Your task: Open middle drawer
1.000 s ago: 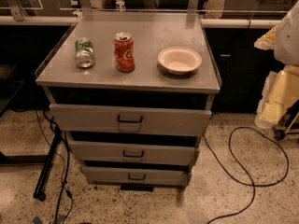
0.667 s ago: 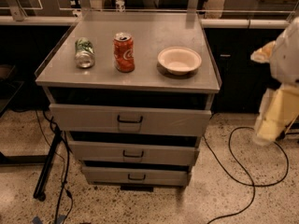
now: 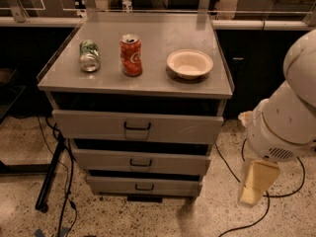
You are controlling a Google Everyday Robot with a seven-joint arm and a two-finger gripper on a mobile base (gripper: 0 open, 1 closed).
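Observation:
The middle drawer is a grey metal front with a small black loop handle at its centre. It sits in the cabinet between a taller top drawer and a narrower bottom drawer. All three fronts stick out slightly in steps. My gripper hangs pointing down from the white arm to the right of the cabinet, well above the floor. It is apart from the drawers and touches nothing.
On the cabinet top lie a green can on its side, an upright red can and a white bowl. Black cables run over the speckled floor. A black stand leg is on the left.
My arm has swung in from the right edge, toward the cabinet and lower, and fills more of the right side. The drawers and the things on top have not moved.

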